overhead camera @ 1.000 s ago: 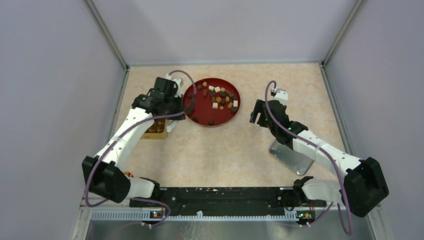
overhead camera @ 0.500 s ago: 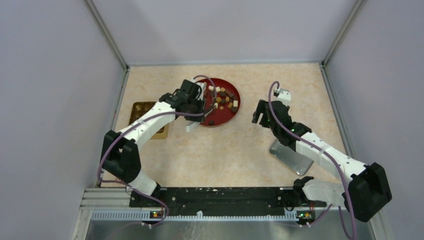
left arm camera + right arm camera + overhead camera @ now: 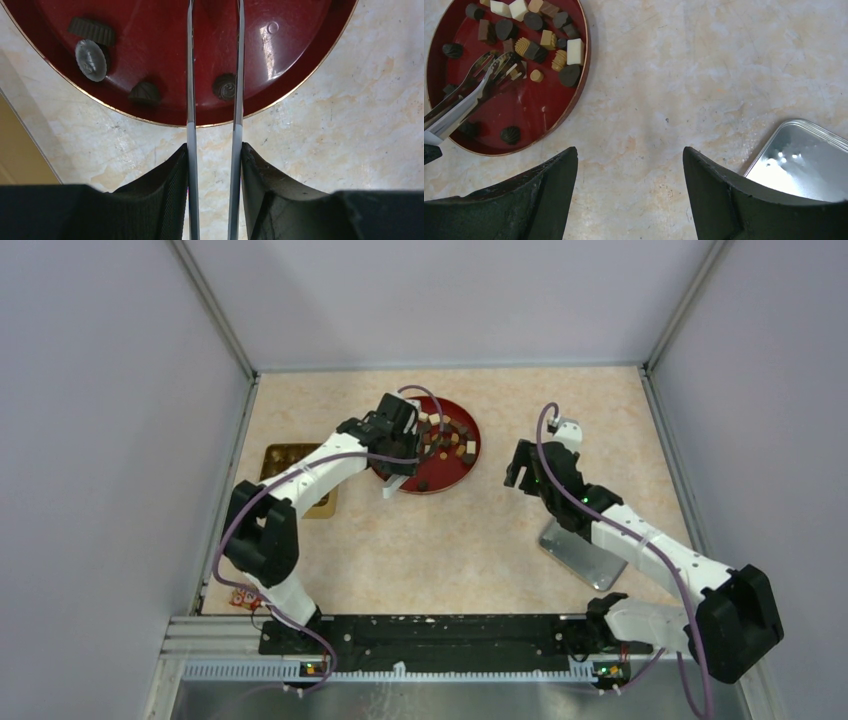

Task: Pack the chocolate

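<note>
1. Left gripper [image 3: 214,150]: clamped on metal tongs [image 3: 190,75], blades slightly apart, reaching over red plate [image 3: 300,30].
2. Right gripper [image 3: 630,155]: fingers spread wide, nothing between, hovering above table [image 3: 674,75] near silver tin [image 3: 799,160].
3. Chocolate [image 3: 541,37]: dark, tan and cream pieces scattered in red plate, tong tips among them; unclear whether any is pinched.

A beige, marble-patterned tabletop [image 3: 470,540] forms the base of a small booth. Plain pale lavender-grey walls close it in on three sides: the left wall [image 3: 100,440], the back wall [image 3: 450,300] and the right wall [image 3: 770,420]. A thin grey metal strip [image 3: 213,310] runs up each back corner. Along the near edge lies a black rail [image 3: 440,632], with a slotted silver channel [image 3: 450,670] just in front. The light is soft and even, and the shadows are faint.
</note>
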